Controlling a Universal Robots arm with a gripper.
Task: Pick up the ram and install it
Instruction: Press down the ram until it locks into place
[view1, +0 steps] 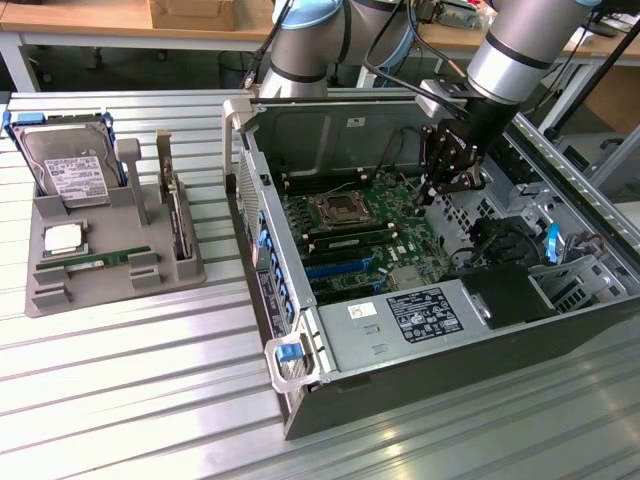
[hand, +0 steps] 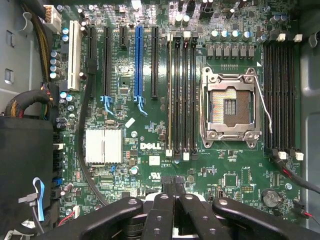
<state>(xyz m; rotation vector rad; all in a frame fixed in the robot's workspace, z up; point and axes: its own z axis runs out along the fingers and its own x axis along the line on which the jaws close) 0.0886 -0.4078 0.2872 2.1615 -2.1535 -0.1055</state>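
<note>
While the gripper (view1: 437, 190) hangs over the open computer case (view1: 300, 395), its fingers (hand: 172, 192) are clenched together with nothing between them. Directly beneath them lies the motherboard (hand: 150, 75); they do not touch it. Well apart from the fingers, the ram (view1: 95, 262) lies flat in the grey tray (view1: 110, 290), partly hidden by its clips.

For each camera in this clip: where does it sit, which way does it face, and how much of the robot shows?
Exterior view: off the arm, raised, looking down at the open computer case, the gray parts tray on the view's left, the arm and its shut gripper over the motherboard.
Wrist view: on the wrist, facing straight down at the motherboard; the gripper's black linkage shows.
Shared: the empty processor socket.
</note>
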